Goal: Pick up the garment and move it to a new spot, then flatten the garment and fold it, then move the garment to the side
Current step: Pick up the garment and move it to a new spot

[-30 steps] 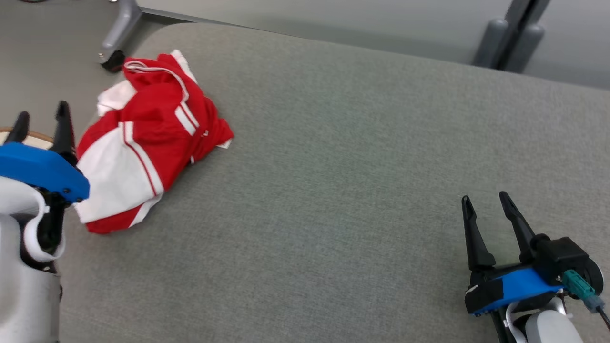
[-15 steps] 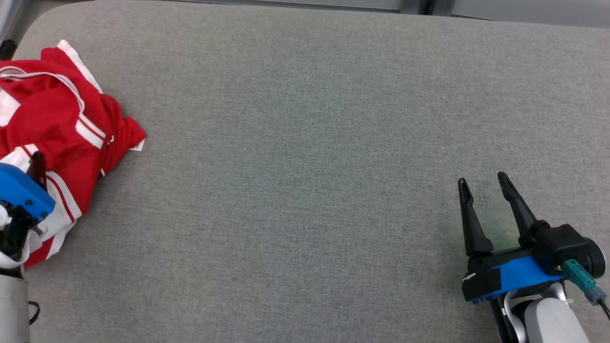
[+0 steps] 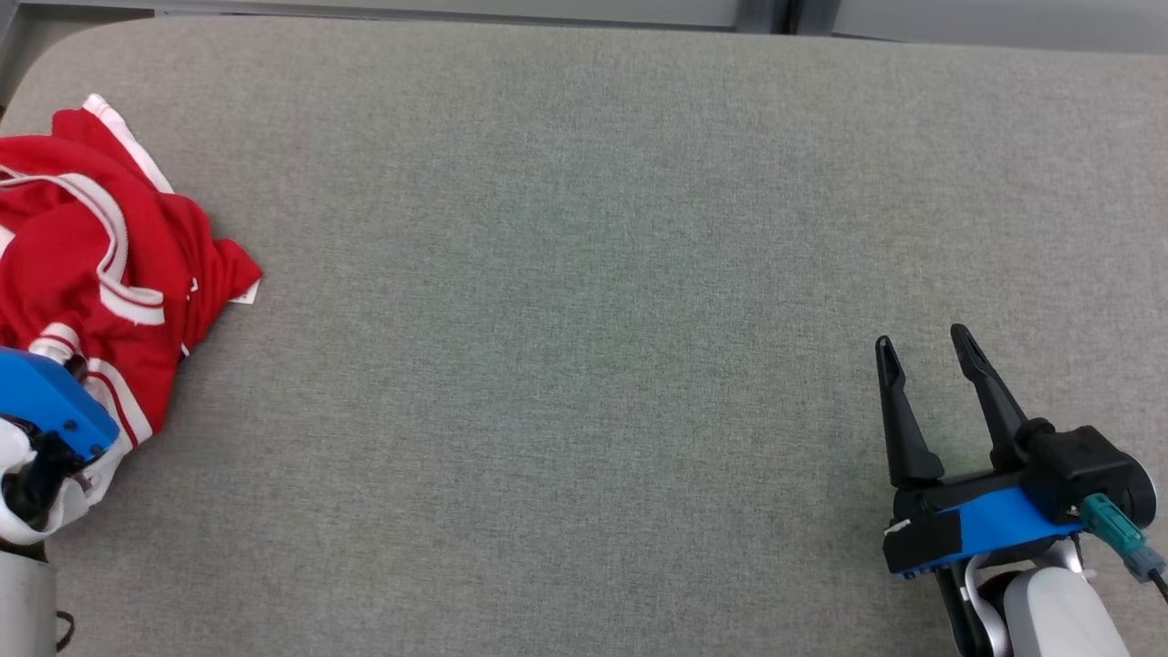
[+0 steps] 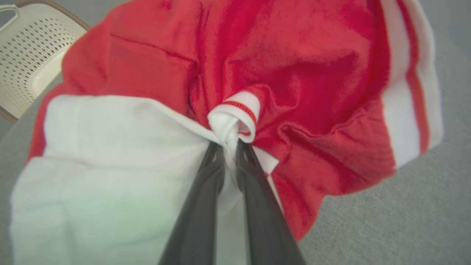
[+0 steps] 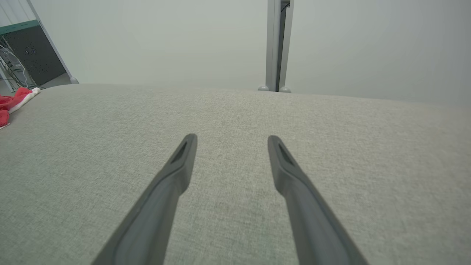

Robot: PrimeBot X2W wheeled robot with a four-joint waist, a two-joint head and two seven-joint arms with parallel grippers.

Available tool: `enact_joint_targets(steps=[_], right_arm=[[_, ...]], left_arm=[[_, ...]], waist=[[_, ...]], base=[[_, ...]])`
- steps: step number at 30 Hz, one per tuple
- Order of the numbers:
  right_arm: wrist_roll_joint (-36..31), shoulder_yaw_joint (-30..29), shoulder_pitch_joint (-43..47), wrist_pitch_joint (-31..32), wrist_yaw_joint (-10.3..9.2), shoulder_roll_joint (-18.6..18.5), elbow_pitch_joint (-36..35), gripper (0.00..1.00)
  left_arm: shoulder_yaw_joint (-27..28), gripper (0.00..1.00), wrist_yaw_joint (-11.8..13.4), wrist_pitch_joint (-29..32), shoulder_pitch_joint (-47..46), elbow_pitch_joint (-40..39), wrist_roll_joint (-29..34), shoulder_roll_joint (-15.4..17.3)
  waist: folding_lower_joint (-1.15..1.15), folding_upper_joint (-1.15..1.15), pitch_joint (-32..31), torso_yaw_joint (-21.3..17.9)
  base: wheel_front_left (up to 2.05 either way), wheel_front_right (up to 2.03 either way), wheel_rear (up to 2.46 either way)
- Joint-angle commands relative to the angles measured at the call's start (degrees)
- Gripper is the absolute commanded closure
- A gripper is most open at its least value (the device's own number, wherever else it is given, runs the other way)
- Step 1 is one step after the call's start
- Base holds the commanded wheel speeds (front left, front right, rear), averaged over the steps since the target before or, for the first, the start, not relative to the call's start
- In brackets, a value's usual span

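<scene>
Red-and-white garment (image 3: 91, 255) lay bunched at the table's (image 3: 584, 274) left edge; left end effector (image 4: 230, 147) was clenched on its white cuff (image 4: 235, 117), right end effector (image 3: 921, 338) spread, empty. A slow, steady lift would likely preserve that thin pinch.

1 second ago the left end effector (image 4: 230, 147) stood beside the garment (image 3: 100, 255) with its 2 fingers spread apart. 0.5 seconds ago it had come over the garment's near white part. Now the 2 fingers are pinched almost together on a white cuff (image 4: 235, 114) with a red stripe, with cloth squeezed between them. The garment has bunched toward that grip. The white panel (image 4: 110, 147), which lay spread on the counter (image 3: 584, 365), is drawn up under the end effector, and the white band across the red has curved into a loop. The head camera has turned since 1 second ago, putting the garment at that view's left edge rather than left of centre.
</scene>
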Motion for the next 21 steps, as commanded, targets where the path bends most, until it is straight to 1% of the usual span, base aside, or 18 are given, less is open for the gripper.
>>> enact_joint_targets(steps=[1,5,7,8,13,16,21], right_arm=[[0.8,-0.3,0.6,-0.4,0.01,-0.3,0.3,0.0],[2.0,-0.4,1.1,-1.1,0.01,-0.3,1.5,0.0],[2.8,-0.2,1.7,-1.5,0.01,-0.3,2.4,0.0],[2.8,-0.2,1.7,-1.5,0.01,-0.3,2.4,0.0],[5.4,0.1,2.8,-2.5,0.01,-0.3,4.3,0.0],[6.5,0.2,3.1,-3.0,0.01,-0.3,5.4,0.0],[7.8,0.3,3.2,-3.6,0.01,-0.3,6.4,0.0]], left_arm=[[-0.1,1.0,-0.4,-0.9,-0.9,-1.3,0.6,1.2],[-0.7,1.0,-1.5,-2.7,-3.2,-5.2,2.4,3.8],[-0.8,1.0,-2.0,-2.9,-4.5,-7.6,2.4,4.6],[-0.8,1.0,-2.0,-2.9,-4.5,-7.6,2.4,4.6],[-2.5,1.0,-2.7,-1.8,-8.6,-16.2,3.5,6.0],[-3.9,1.0,-3.7,-1.3,-11.5,-20.3,4.1,6.3],[-6.7,1.0,-5.4,-0.4,-16.0,-26.5,3.6,5.2]], waist=[[0.0,0.0,-1.0,0.0],[0.0,0.0,-4.1,0.9],[0.0,0.0,-6.1,1.3],[0.0,0.0,-6.1,1.3],[0.0,0.0,-10.6,2.0],[0.0,0.0,-12.6,1.7],[0.0,0.0,-15.0,-0.2]], base=[[0.0,0.0,0.0],[0.0,0.0,0.0],[0.0,0.0,0.0],[0.0,0.0,0.0],[0.0,0.0,0.0],[0.0,0.0,0.0],[0.0,0.0,0.0]])
